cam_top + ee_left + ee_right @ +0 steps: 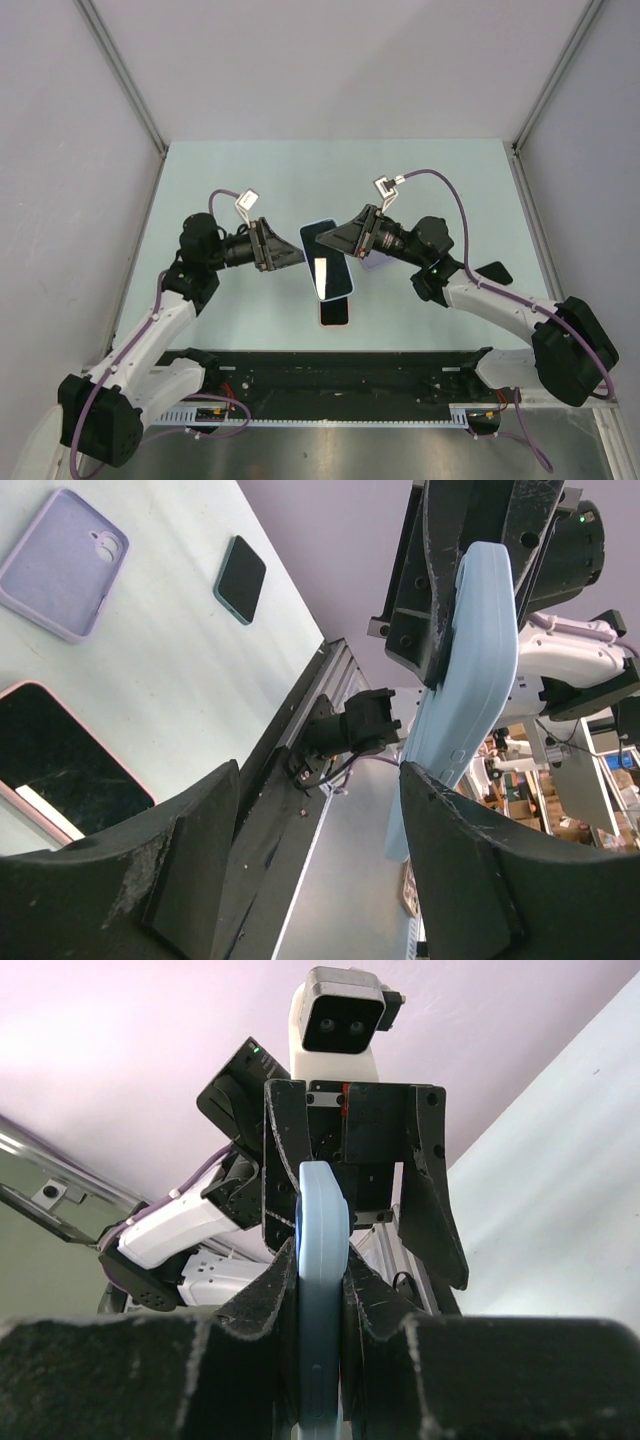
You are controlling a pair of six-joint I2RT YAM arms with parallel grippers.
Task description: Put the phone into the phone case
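My right gripper [328, 240] is shut on a light blue phone case [330, 262] and holds it above the table. In the top view a dark screen shows inside the case's blue rim. In the right wrist view the case [322, 1290] stands edge-on, pinched between both fingers, with the gripper [322, 1260] tight around it. My left gripper [298, 255] faces it from the left, open and just short of the case's edge. The left wrist view shows the blue case [470, 680] beyond the left gripper [320, 860], whose fingers hold nothing.
A pink-rimmed phone [334, 311] lies screen up on the table below the held case, also seen as the pink-rimmed phone [60, 765]. A lilac case [62, 562] and a small dark phone [241, 578] lie further right. The black rail [330, 375] runs along the near edge.
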